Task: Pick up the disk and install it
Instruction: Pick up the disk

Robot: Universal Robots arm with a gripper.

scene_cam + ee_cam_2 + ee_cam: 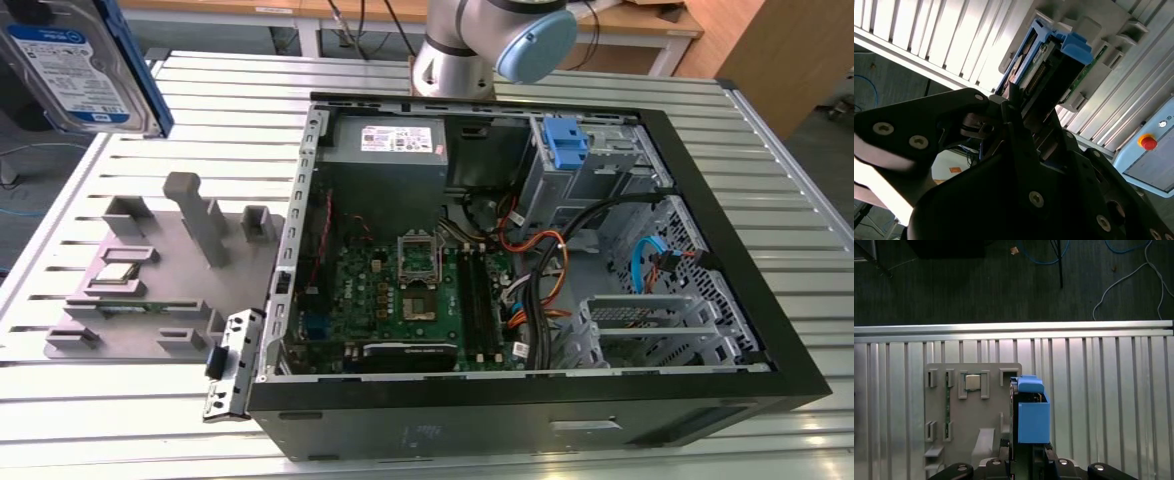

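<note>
The disk (pixel 74 65), a silver hard drive with a blue-and-white label and a blue bracket along its edge, hangs high at the exterior view's upper left, above the table's corner. In both wrist views my gripper (pixel 1019 107) is shut on it. Black fingers (pixel 1004 112) clamp the disk (pixel 1046 65) from both sides. The first wrist view looks along the disk (pixel 1032 415) end-on, with my gripper (pixel 1026 457) at its base and the grey fixture below it.
An open black computer case (pixel 747 250) lies on the slatted metal table (pixel 787 160), with a motherboard, cables, a grey power-supply box (pixel 387 140) and a blue bracket (pixel 567 140) in its drive bay. A grey parts fixture (pixel 147 290) sits beside it. A red stop button (pixel 1147 142) is nearby.
</note>
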